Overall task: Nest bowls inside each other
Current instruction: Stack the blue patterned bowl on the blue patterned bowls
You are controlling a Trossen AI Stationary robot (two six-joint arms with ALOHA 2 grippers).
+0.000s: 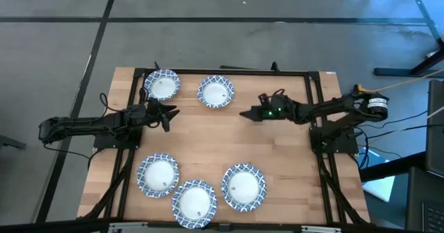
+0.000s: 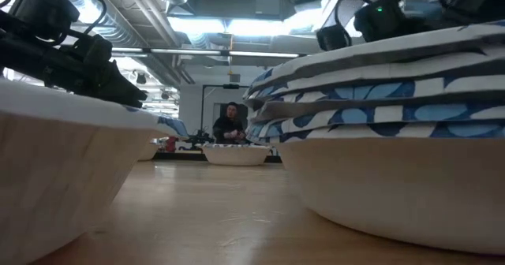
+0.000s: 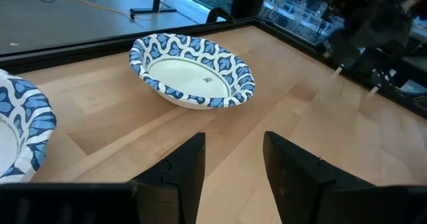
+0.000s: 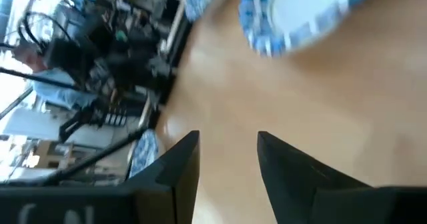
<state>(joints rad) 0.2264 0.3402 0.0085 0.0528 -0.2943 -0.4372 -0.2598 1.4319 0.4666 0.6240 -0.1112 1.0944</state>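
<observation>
Pale wood planks make up the table [image 1: 277, 150], and from above five bowls sit on it: one bowl at the far left corner [image 1: 162, 84], a second far bowl [image 1: 216, 92] just beside it, and three along the near edge, a near-left bowl [image 1: 159, 175], a near-middle bowl [image 1: 194, 201] touching or overlapping it, and a near-right bowl [image 1: 243, 186]. The left gripper [image 1: 169, 115] hovers close to the far left bowl, pointing toward the table's centre; the right gripper [image 1: 247, 113] reaches in from the right, just beside the second far bowl. At table height, a stack of nested bowls [image 2: 394, 99] fills the right foreground with several blue-patterned rims layered together, another bowl's wall [image 2: 63, 178] fills the left, and a small far bowl [image 2: 235, 154] sits mid-table; a person [image 2: 229, 125] shows in the room behind. From the left wrist, the left gripper [image 3: 233, 161] has its fingers spread apart and holds nothing, with the second far bowl [image 3: 192, 71] ahead on the wood. From the right wrist, the right gripper [image 4: 228, 159] is likewise parted and empty above bare wood, a blurred bowl [image 4: 300, 14] beyond it.
</observation>
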